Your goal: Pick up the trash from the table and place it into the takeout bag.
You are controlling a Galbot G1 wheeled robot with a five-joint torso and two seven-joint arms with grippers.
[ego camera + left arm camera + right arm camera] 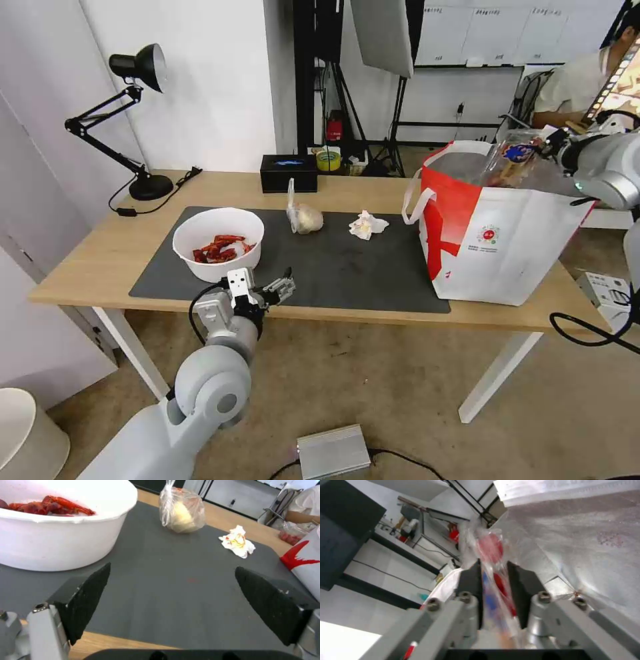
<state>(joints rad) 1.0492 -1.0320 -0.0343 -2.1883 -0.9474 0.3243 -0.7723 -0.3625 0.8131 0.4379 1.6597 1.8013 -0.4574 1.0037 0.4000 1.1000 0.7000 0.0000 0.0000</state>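
The right hand (543,148) held the clear tray (513,160) over the takeout bag (497,233); the left hand (283,287) hovered beside the bowl (218,243).

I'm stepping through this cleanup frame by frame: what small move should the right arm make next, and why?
Probably lower slightly, then open. The right end effector is shut on the clear hinged tray, which hangs over the takeout bag's open mouth, foil lining beneath it. The left end effector waits open near the bowl.

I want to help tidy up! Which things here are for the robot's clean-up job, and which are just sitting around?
For the job:
- white bowl with red scraps
- knotted clear bag
- crumpled tissue
- clear tray, pinched in the right gripper over the takeout bag
- left gripper, fingers apart

Just lying about:
- desk lamp
- black tissue box
- tape roll
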